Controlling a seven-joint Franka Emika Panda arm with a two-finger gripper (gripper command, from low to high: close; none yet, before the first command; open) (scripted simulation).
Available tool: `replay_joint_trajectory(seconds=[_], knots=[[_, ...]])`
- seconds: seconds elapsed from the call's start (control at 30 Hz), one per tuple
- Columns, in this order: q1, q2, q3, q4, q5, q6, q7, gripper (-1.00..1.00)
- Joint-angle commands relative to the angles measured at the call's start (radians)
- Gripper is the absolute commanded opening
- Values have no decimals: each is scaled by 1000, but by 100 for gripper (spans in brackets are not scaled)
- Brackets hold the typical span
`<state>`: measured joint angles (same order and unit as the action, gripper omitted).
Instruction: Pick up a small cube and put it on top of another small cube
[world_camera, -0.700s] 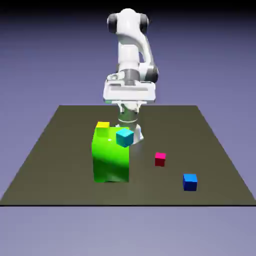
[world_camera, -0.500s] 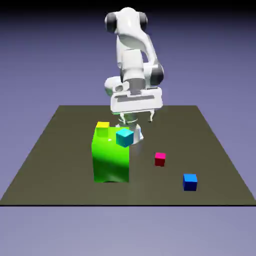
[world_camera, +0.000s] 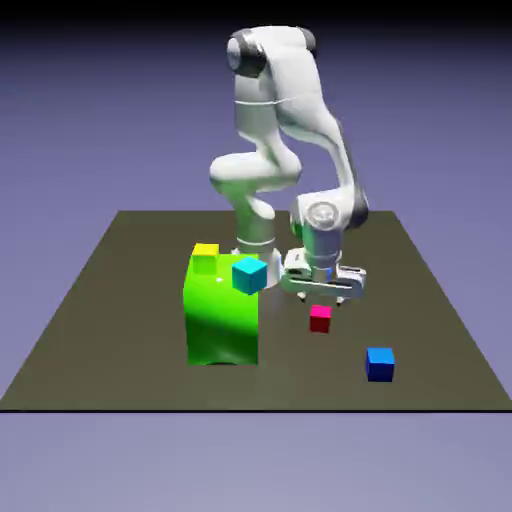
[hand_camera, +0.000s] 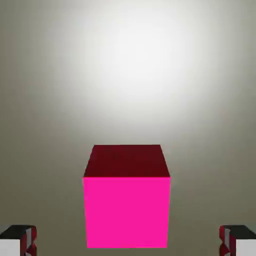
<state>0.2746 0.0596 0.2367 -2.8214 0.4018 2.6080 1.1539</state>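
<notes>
**A:** Starting at the exterior view's left: a large bright green block (world_camera: 222, 312) stands on the dark olive bench (world_camera: 100, 330), at about nine o'clock from the bench's middle. A small plain yellow cube (world_camera: 206, 250) sits at the block's far top corner, though whether it rests on the block or behind it I cannot tell.

**B:** And the small cyan cube (world_camera: 249, 274)?

**A:** At the green block's upper right edge, tilted, at about four o'clock from the yellow one. It looks to be touching the block.

**B:** Moving right, there's the white arm.

**A:** Yes, folded down low, with the end effector (world_camera: 322, 297) pointing at the bench directly above the small crimson cube (world_camera: 320, 319). In the exterior view the gap between them is too small to judge.

**B:** What does the hand view give us?

**A:** The crimson cube (hand_camera: 126, 200) fills the lower middle, flat on the bench, square to the camera. The two grey fingertips (hand_camera: 17, 240) sit at the bottom corners, spread wide, well clear of the cube's sides. Nothing is gripped.

**B:** Anything further right?

**A:** A small blue cube (world_camera: 379, 363), at about four o'clock from the crimson one, apart from it and nearer the bench's front edge.
</notes>
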Motion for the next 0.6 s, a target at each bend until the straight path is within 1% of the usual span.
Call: replay_joint_trajectory(seconds=[0.0,0.13,0.17,0.2,0.23,0.47,0.53,0.57], knots=[[1,36,7,2,11,35,-9,0],[-1,181,33,8,55,174,-45,0],[-1,185,34,8,56,178,-45,0],[-1,185,34,8,56,178,-45,-100],[-1,185,34,8,56,178,-45,-100],[2,-69,-13,-3,-21,-66,17,-100],[2,-72,-13,-3,-22,-70,18,-100],[-34,-91,16,6,-14,-94,10,-100]])
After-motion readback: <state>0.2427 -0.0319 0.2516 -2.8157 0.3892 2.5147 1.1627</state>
